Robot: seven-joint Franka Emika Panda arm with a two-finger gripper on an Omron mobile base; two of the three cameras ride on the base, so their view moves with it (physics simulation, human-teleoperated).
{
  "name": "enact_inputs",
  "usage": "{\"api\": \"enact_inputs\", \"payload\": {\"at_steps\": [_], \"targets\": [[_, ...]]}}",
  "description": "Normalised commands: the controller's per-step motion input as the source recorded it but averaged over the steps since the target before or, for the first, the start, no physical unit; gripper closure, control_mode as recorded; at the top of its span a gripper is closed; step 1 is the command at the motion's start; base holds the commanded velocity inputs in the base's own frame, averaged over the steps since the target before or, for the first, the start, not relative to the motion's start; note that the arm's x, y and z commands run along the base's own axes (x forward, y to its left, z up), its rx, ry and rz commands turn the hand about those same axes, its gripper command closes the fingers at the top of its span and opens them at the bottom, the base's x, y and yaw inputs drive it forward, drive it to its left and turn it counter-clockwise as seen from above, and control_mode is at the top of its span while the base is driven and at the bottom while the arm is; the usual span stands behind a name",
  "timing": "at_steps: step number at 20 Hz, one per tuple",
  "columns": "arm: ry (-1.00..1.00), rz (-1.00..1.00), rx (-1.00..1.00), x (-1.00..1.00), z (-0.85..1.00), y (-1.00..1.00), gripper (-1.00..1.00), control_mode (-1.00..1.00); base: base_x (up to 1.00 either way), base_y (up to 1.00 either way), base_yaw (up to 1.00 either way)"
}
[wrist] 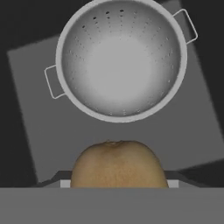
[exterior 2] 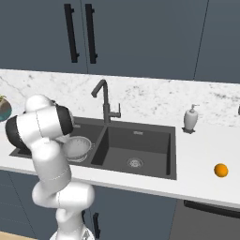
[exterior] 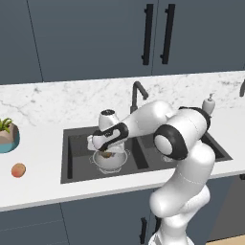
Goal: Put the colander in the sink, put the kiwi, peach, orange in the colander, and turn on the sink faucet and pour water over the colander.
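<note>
The silvery colander (exterior: 111,161) (exterior 2: 78,147) (wrist: 121,59) sits upright in the left basin of the dark sink (exterior: 72,158) (exterior 2: 140,145). My gripper (exterior: 106,151) hangs just above it, shut on the brown kiwi (wrist: 119,165) (exterior: 106,154). In the hand view the kiwi lies a little off the bowl's rim, and the bowl holds nothing. The peach (exterior: 18,170) rests on the counter left of the sink. Far to the right of the sink, the orange (exterior 2: 221,170) lies on the counter. The dark faucet (exterior: 138,93) (exterior 2: 104,101) stands behind the divider. Water is out of view.
A white soap dispenser (exterior: 208,104) (exterior 2: 190,118) stands at the sink's back right corner. A teal plant pot (exterior: 7,136) (exterior 2: 3,108) sits on the counter at the far left. My own arm bends over the sink's left basin.
</note>
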Motion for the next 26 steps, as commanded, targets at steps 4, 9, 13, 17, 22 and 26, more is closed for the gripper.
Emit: {"api": "enact_inputs", "payload": {"at_steps": [4, 9, 13, 17, 22, 26], "targets": [[0.0, 0.29, -0.04, 0.52, -0.29, -0.12, 1.0, -1.0, 0.0, 0.0, 0.0], [0.04, 0.29, -0.01, 0.48, -0.52, 0.05, 1.0, -1.0, 0.0, 0.0, 0.0], [0.0, 0.22, 0.0, 0.41, -0.44, 0.09, 1.0, -1.0, 0.0, 0.0, 0.0], [0.0, 0.08, -0.02, 0.46, -0.32, -0.08, 1.0, -1.0, 0.0, 0.0, 0.0], [0.01, 0.01, 0.0, 0.42, -0.28, 0.0, 1.0, -1.0, 0.0, 0.0, 0.0], [0.06, 0.0, 0.0, 0.01, -0.21, 0.0, 1.0, -1.0, 0.0, 0.0, 0.0]]}}
